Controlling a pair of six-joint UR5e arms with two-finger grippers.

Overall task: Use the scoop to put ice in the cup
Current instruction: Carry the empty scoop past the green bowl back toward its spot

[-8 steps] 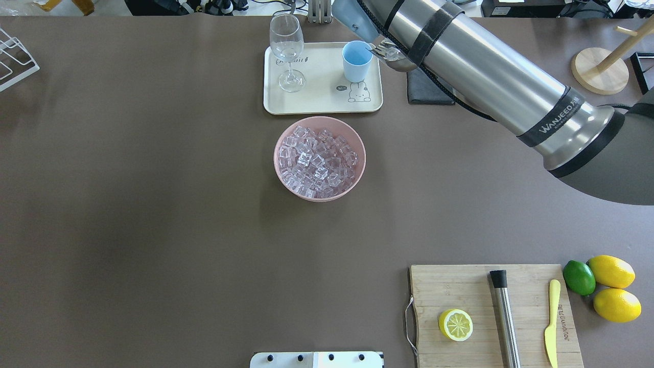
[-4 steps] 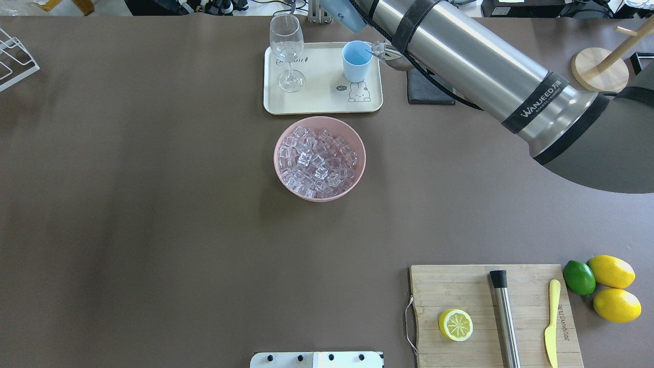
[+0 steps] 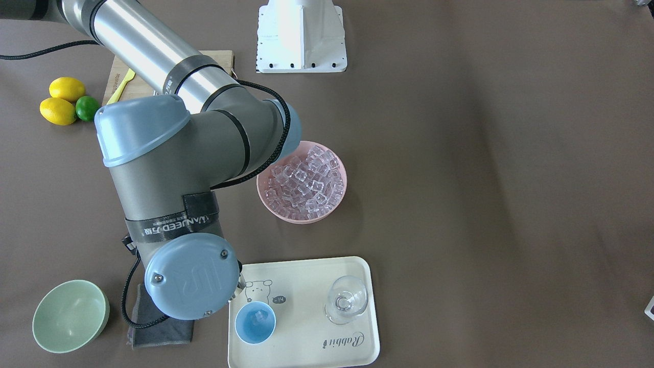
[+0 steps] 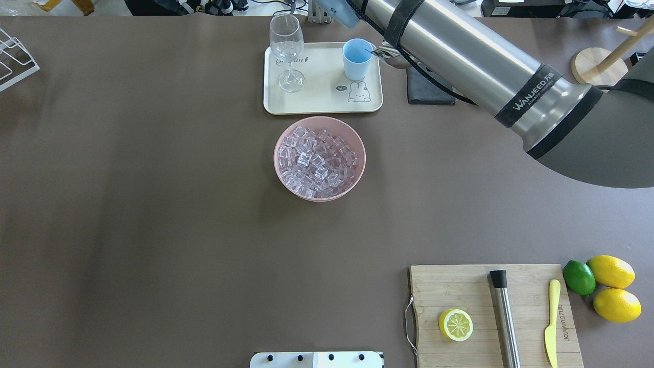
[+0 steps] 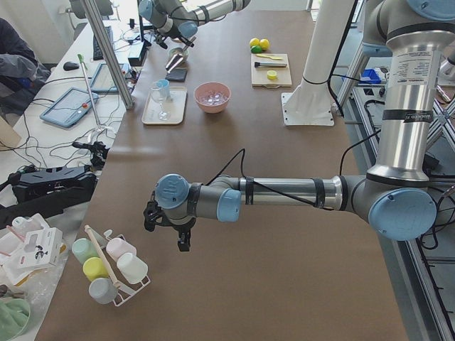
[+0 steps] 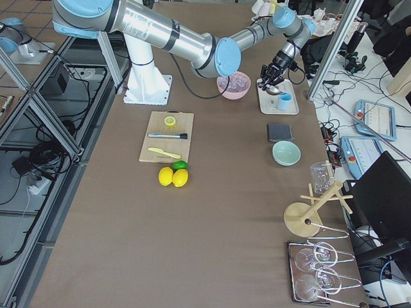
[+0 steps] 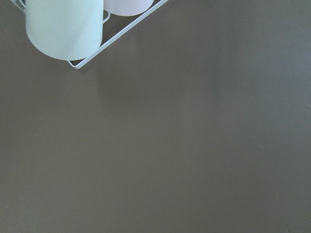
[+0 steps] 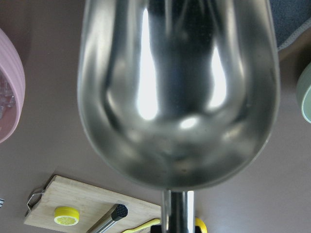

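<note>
The light-blue cup (image 4: 356, 59) stands on the cream tray (image 4: 317, 99); the front-facing view shows an ice cube (image 3: 259, 316) inside the cup (image 3: 246, 329). The steel scoop (image 4: 387, 51) hangs tilted at the cup's right rim, held by my right arm. In the right wrist view its pan (image 8: 177, 87) is empty. My right gripper (image 6: 270, 76) is hidden behind the arm in the overhead and front-facing views. Ice (image 4: 318, 159) is heaped in the pink bowl (image 4: 357, 176) in front of the tray. My left gripper (image 5: 170, 231) hovers far away by a cup rack; it is open.
A wine glass (image 4: 286, 48) shares the tray. A dark cloth (image 4: 429, 91) and a pale green bowl (image 3: 69, 316) lie beside the tray. A cutting board (image 4: 526, 301) bears a half lemon, a steel rod and a yellow knife; lemons and a lime lie beside it.
My right arm has stayed at the cup. The scoop carried ice cubes earlier; its tip still reaches the cup's rim and its pan is empty.
</note>
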